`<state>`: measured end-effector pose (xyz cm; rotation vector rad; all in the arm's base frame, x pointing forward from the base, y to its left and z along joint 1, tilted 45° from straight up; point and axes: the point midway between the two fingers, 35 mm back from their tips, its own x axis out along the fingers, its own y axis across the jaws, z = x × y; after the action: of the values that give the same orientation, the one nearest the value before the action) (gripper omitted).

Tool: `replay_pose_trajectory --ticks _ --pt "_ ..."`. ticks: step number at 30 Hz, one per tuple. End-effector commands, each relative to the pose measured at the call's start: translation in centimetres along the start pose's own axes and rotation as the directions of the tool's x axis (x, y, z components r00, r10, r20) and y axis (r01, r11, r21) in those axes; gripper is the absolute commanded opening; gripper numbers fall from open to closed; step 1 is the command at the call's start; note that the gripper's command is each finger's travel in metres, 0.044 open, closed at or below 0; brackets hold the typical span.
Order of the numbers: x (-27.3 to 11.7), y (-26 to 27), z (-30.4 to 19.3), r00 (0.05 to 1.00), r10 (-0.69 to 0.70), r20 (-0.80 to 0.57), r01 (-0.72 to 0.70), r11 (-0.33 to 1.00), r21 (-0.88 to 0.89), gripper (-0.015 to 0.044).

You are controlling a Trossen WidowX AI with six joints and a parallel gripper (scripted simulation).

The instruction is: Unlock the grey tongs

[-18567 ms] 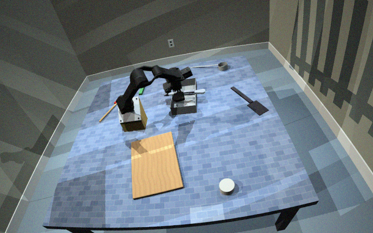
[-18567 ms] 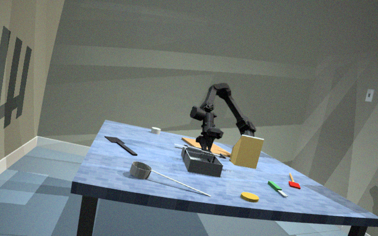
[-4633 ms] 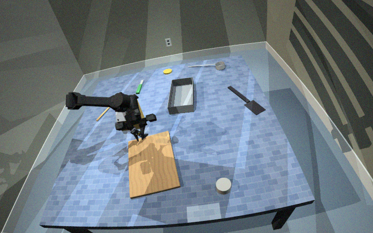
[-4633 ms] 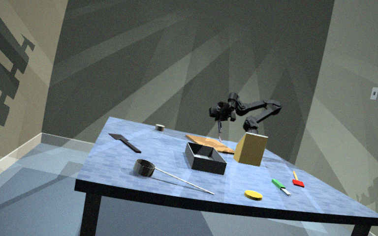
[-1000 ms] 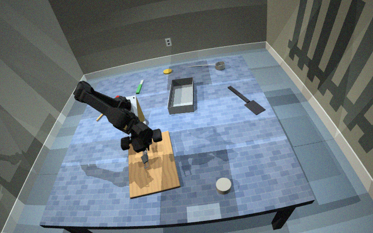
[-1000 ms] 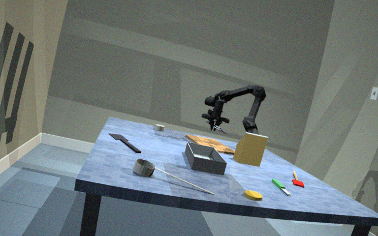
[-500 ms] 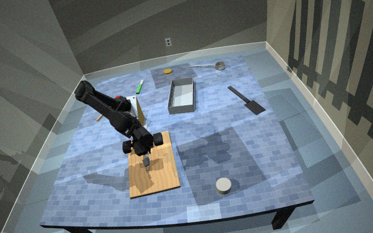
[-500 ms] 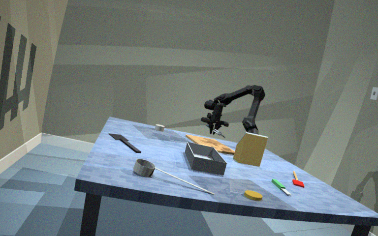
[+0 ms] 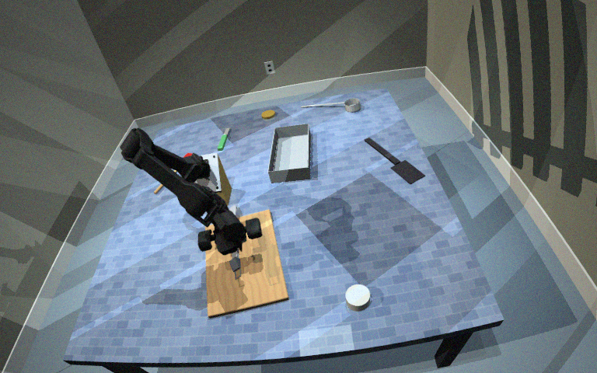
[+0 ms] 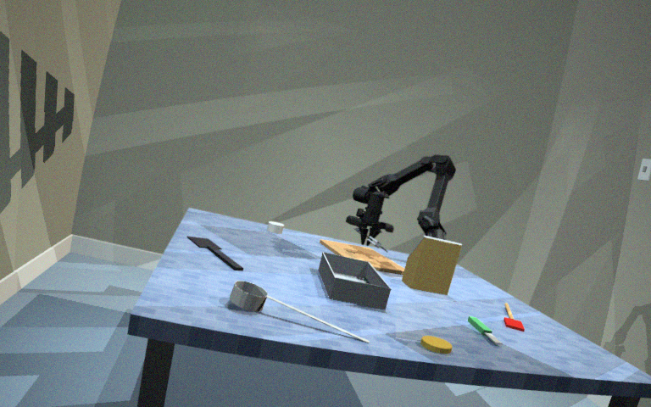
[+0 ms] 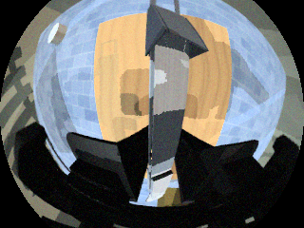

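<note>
My gripper (image 9: 235, 252) (image 10: 367, 242) (image 11: 162, 127) is shut on the grey tongs (image 9: 235, 263) (image 10: 377, 244) (image 11: 169, 95) and holds them above the wooden board (image 9: 264, 291) (image 10: 339, 248) (image 11: 109, 52). In the wrist view the dark hinge block is at the top and the pale tips show below, beyond the fingers. In the exterior view the tongs slope down toward the knife block side, tips lower. Their arms look close together; whether the lock is released cannot be told. The grey roasting tin (image 9: 289, 174) (image 10: 354, 292) stands apart with no tongs across it.
A knife block (image 9: 225, 184) (image 10: 430, 262) stands just behind the board. A white round tub (image 9: 357, 297) (image 10: 275, 227) (image 11: 57, 33) stands off the board. A dark spatula (image 9: 407, 172) (image 10: 223, 256), a saucepan (image 9: 352, 105) (image 10: 248, 296) and a green-handled knife (image 9: 221, 141) (image 10: 479, 325) lie farther off.
</note>
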<state>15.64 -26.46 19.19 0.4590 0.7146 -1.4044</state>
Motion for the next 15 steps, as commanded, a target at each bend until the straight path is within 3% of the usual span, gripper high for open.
replay_pose_trajectory --ticks 1,8,15 --pt "0.7 -0.1 -0.27 1.0 0.001 -0.004 -0.002 1.0 -0.009 -0.015" --pt "0.92 -0.16 -0.29 1.0 0.001 -0.003 -0.001 1.0 -0.009 -0.015" --pt "0.78 -0.2 -0.13 1.0 -0.002 0.001 0.002 1.0 -0.002 0.0034"
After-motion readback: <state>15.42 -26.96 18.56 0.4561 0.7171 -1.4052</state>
